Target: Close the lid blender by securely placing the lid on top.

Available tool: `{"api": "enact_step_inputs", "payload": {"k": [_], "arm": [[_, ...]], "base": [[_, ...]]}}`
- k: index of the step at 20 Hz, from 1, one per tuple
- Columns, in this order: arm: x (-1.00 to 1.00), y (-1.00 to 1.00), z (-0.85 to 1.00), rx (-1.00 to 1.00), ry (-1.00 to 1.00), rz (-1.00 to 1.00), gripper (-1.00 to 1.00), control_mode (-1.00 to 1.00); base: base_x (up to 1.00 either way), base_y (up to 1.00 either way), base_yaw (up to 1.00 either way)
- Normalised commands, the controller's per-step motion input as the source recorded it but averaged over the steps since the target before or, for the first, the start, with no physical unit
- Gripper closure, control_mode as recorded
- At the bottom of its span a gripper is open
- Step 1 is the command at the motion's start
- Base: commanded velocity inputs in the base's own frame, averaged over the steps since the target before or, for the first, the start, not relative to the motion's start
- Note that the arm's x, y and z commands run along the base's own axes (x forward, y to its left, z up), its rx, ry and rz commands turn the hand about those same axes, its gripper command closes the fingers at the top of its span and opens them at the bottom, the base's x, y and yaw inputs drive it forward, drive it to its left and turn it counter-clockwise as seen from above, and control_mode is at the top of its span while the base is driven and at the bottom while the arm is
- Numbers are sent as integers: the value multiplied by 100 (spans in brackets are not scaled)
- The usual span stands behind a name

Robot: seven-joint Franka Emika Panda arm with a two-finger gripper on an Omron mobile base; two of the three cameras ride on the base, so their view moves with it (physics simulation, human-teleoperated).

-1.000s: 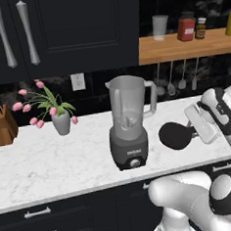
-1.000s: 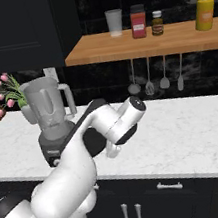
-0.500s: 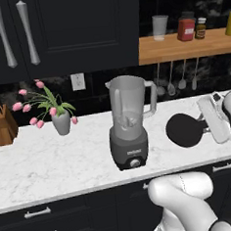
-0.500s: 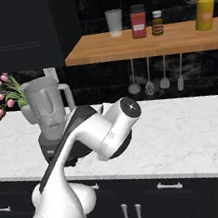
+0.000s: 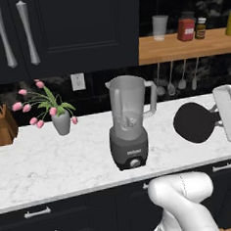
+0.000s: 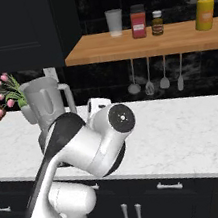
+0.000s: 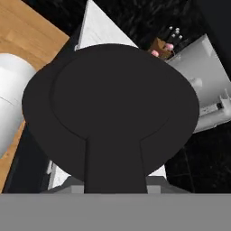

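Observation:
The blender [image 5: 129, 121] stands on the white marble counter [image 5: 53, 166], its clear grey jar open at the top, handle to the right. My gripper [image 5: 219, 117] is at the far right of the left base view, shut on the tab of the black round lid [image 5: 194, 122], which hangs in the air to the right of the jar at about mid-jar height, its flat face turned toward the camera. In the hand view the lid [image 7: 113, 99] spreads wide, its tab running down into the gripper [image 7: 115, 187]; the blender [image 7: 203, 76] lies beyond its right edge. The blender jar [image 6: 46, 99] rises behind my arm.
A grey vase of pink flowers [image 5: 61, 122] and a wooden knife block [image 5: 3, 127] stand left of the blender. A wooden shelf [image 5: 190, 45] with a cup and jars hangs above the right side, with utensils [image 5: 171, 81] below it. Dark cabinets sit overhead.
The hand with the lid has swung further right and slightly up, away from the blender. The blender has not moved.

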Motion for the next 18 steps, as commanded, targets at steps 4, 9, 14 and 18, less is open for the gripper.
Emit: {"api": "enact_step_inputs", "payload": {"k": [4,9,14,18], "arm": [[-19,16,79,0,-14,0,100,-100],[0,25,89,0,-5,0,100,-100],[4,42,63,0,0,0,100,-100],[14,53,39,0,0,0,100,-100]], "base": [[0,0,0],[0,0,0],[0,0,0],[0,0,0]]}}
